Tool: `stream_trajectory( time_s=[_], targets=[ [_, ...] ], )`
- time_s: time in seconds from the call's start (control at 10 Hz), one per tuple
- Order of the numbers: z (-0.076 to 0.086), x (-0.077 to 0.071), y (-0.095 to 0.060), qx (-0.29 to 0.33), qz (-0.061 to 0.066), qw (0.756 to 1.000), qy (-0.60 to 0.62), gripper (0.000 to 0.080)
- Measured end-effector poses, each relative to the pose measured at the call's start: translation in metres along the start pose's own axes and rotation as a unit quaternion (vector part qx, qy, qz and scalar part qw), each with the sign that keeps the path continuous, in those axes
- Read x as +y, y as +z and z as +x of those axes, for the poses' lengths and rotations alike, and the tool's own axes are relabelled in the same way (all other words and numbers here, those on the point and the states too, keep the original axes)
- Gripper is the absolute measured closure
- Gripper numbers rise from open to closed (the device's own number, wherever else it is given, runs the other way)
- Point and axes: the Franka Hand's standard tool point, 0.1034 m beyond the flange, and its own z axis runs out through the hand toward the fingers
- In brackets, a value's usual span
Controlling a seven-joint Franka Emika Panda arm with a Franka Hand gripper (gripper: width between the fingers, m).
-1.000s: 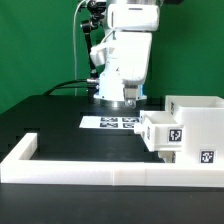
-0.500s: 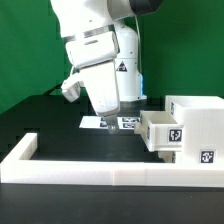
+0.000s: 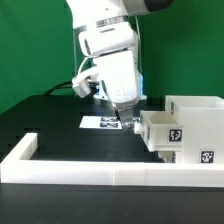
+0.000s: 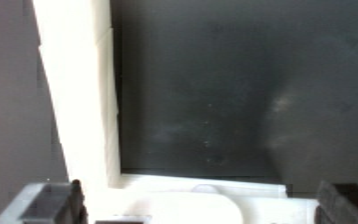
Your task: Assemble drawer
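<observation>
At the lower left of the exterior view runs the low white plastic rim [image 3: 60, 167] that borders the black table [image 3: 45, 115]; it is not part of the furniture. Moving right, the flat white marker board [image 3: 100, 122] with its square tags lies on the table at centre frame. Directly above its right end hangs the two-finger gripper [image 3: 123, 113] of the white arm, fingertips pointing down and well clear of the table, just beside the small matte white rectangular tray [image 3: 160, 132] that sticks out of the large matte white cube-like open-faced case [image 3: 197, 122] at the right of the frame. Tray and case both carry black-and-white square tags on their faces.

So the tray lies toward the exterior view's right of the jaws, near but apparently not touching, and its long axis seems to run into the case. A push or grip on the tray would likely have to travel along that line, rightward in this view.

In the wrist view the two dark fingertips [image 4: 57, 203] sit at the bottom corners, set wide apart with a round white part between them. A white tray wall [image 4: 78, 90] rises up the left part of the picture, with the black table top beside it.
</observation>
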Motion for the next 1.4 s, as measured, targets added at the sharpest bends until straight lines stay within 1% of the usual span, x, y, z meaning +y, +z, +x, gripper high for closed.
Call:
stream_trajectory(
  time_s=[0.2,0.3,0.7,0.9,1.3,1.4],
  targets=[
    [-0.001,0.0,0.0,0.0,-0.001,1.0,0.001,0.0151],
    [0.001,-0.003,0.004,-0.001,-0.003,1.0,0.001,0.0151],
    [0.031,0.002,0.012,0.006,0.002,1.0,0.027,0.0151],
    [0.048,0.001,0.018,0.006,0.009,0.999,0.03,0.0151],
    [0.072,0.0,0.028,0.005,0.017,1.0,0.022,0.0151],
    [0.072,0.0,0.028,0.004,0.017,0.999,0.03,0.0151]
  ],
)
